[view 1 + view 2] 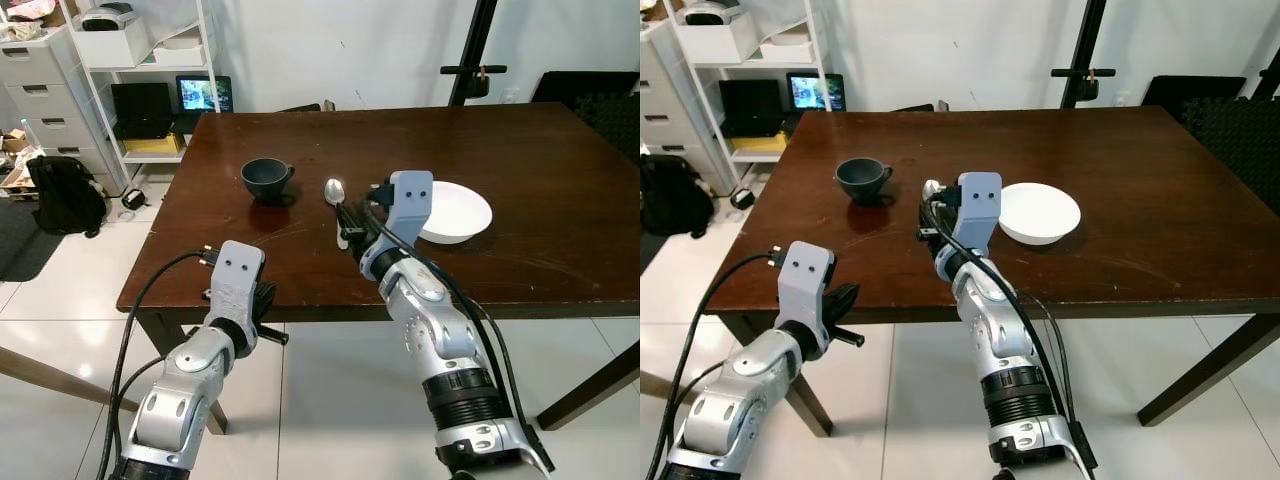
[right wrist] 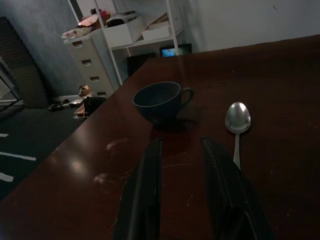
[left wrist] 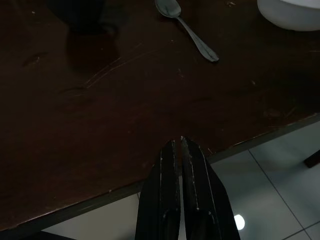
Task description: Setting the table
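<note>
The spoon point(image 1: 335, 200), thin, stiff, slick and flat on the surface point(image 1: 520, 170) between cup point(image 1: 265, 179) and bowl point(image 1: 455, 211), wants a mid-handle pinch; right claw point(image 2: 182, 165) hovers apart beside it, left claw point(image 3: 178, 150) together.

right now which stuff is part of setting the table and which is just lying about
For the job:
- dark cup
- spoon
- white bowl
- right claw, open above the table beside the spoon

Lying about:
- black backpack on the floor
- laptop on the shelf
- drawer unit

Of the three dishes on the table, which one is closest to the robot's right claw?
The spoon: it lies right beside the right gripper, between the dark cup and the white plate.
</note>
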Motion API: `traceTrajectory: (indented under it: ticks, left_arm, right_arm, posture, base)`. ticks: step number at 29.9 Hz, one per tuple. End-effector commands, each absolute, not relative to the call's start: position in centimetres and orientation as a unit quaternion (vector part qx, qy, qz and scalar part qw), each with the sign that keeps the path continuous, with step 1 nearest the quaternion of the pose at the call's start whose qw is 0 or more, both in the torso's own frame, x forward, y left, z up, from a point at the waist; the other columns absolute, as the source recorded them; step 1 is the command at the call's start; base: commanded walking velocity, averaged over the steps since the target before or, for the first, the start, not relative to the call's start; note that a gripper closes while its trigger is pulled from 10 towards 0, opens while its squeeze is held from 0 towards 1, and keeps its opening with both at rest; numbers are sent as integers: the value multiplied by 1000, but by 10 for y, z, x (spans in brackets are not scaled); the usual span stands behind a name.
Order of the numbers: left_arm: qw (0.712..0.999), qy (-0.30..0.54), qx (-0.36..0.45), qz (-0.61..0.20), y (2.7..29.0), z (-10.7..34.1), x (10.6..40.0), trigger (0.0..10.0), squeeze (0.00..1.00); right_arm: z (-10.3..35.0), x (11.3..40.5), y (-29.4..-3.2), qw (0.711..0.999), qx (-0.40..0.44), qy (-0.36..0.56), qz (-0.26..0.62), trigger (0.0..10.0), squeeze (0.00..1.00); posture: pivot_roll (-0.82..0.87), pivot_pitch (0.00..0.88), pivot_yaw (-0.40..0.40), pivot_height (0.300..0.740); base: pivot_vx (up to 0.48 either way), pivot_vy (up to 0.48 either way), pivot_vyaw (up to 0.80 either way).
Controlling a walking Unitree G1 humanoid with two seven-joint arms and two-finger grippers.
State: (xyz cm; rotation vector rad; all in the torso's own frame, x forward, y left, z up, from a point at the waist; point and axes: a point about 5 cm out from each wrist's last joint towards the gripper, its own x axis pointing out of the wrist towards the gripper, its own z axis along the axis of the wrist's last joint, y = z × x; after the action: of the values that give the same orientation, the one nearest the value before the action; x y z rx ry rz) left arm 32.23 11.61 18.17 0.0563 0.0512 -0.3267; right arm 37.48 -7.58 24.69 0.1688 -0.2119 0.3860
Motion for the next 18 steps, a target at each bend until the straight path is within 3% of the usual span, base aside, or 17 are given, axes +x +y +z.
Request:
traceTrajectory:
  ticks: [1,5,18]
  left_arm:
    - [986,42,25,-157,119,174,321,10000,0]
    - [986,41,25,-157,119,175,321,10000,0]
    - [986,42,26,-159,118,174,321,10000,0]
  right_arm:
    - [246,374,-72,972,79,-101,198,10000,0]
    - [246,375,-72,972,78,-100,198,10000,0]
    - [245,375,-72,973,81,-96,195,10000,0]
  posture:
    - [-13,106,126,740]
    - [-13,106,127,740]
    - [-14,108,127,740]
  base:
    - [0,0,0]
    - [0,0,502]
    - [0,0,794]
